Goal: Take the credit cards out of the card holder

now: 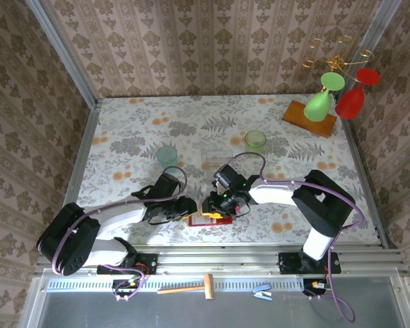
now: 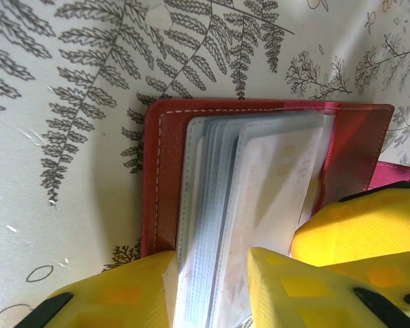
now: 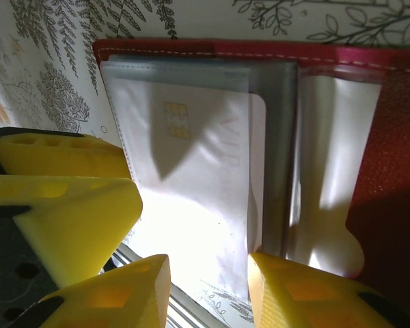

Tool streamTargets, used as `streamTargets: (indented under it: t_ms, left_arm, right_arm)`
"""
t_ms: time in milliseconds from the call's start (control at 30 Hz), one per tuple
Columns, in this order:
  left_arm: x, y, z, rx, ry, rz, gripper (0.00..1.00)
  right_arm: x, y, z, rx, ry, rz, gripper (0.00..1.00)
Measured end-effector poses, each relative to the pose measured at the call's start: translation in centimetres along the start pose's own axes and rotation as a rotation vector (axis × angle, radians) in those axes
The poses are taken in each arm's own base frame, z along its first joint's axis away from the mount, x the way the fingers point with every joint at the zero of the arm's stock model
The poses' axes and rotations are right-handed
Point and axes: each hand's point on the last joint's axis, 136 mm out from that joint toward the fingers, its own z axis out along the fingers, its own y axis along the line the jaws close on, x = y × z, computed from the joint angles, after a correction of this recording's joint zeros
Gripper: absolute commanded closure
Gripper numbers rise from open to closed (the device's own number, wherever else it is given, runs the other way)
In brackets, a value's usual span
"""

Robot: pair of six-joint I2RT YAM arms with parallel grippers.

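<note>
Two claws meet over one small job. Your left claw (image 2: 208, 280) stands part-way apart, with the card holder's clear plastic sleeves (image 2: 212, 205) rising between its jaws. Whether they pinch the stack or merely flank it, I cannot tell. Your right claw (image 3: 208, 287) straddles the pale card (image 3: 191, 178), chip showing, which seems to sit in a sleeve. Again, I cannot tell whether the jaws touch the card's edges. The card holder (image 2: 160, 178) lies open on the table (image 2: 68, 102) at its near edge, between the two arms. Judge the card thin, stiff, light and slick — take it across its long edges or pinch the exposed end flat, never the sleeve. The sleeves look floppy and will likely drag along, so pin the red cover as you pull.
</note>
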Motion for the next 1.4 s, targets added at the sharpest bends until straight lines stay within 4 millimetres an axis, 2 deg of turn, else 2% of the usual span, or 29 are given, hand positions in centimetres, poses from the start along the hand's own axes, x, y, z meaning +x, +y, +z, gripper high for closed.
streamTargets:
  t_ms: [567, 800, 1133, 1400]
  left_arm:
    - [0.0, 0.0, 0.0, 0.000, 0.000, 0.000, 0.66]
    - [0.2, 0.1, -0.2, -0.013, 0.009, -0.006, 0.66]
    - [-0.8, -2.3, -1.4, 0.027, -0.017, 0.027, 0.80]
    - [-0.1, -2.6, -0.3, 0.017, 0.020, 0.043, 0.84]
  right_arm:
    - [0.1, -0.9, -0.6, 0.064, -0.015, -0.008, 0.61]
    - [0.0, -0.4, -1.3, 0.057, -0.034, -0.018, 0.61]
    - [-0.9, 0.3, -2.3, 0.021, -0.076, -0.019, 0.63]
    - [-1.6, -1.7, -2.2, 0.004, -0.102, 0.042, 0.64]
